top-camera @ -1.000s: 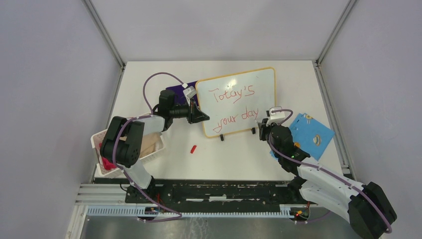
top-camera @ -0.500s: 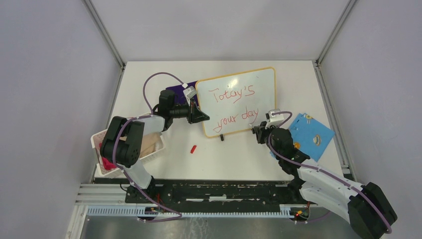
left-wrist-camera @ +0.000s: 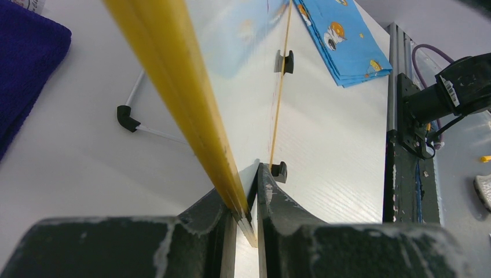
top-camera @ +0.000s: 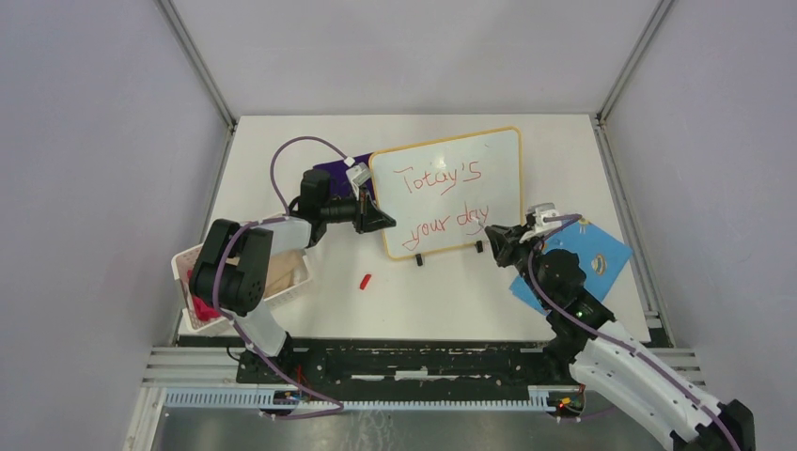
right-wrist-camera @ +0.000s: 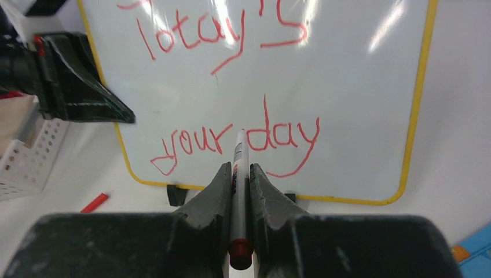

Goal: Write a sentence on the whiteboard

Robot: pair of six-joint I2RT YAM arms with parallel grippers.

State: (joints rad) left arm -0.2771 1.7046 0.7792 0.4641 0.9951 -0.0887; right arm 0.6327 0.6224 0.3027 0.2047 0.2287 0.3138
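The left gripper (left-wrist-camera: 246,194) is clamped narrow on the yellow left edge of the board (top-camera: 489,160), which stands tilted on its feet (left-wrist-camera: 279,171) and runs on ahead of those fingers. The right gripper (right-wrist-camera: 238,174) is closed on a marker (right-wrist-camera: 238,159), red butt toward the wrist and tip pointing forward. The sentence (top-camera: 437,177), "Totay's your day" in red on two lines, lies straight ahead of the right fingers. In the right wrist view the tip falls in the gap between "your" and "day". Whether it touches the board cannot be told.

The likeliest risk is a smear: with the tip this close to the lower line, any sideways drift would drag it through the ink or leave a stray stroke. A forward push is the other risk. The board is held at one edge only, so pressure far from the left fingers could swing or tip it. The marker might also slide back through the fingers. Its cap (top-camera: 366,280) lies on the table well to the left of the right fingers, so recapping means a long reach.

Compared with a second ago, the right gripper has risen and turned a little, and the arm still lies across the blue card (top-camera: 606,258). The left gripper, board and cap have not moved.
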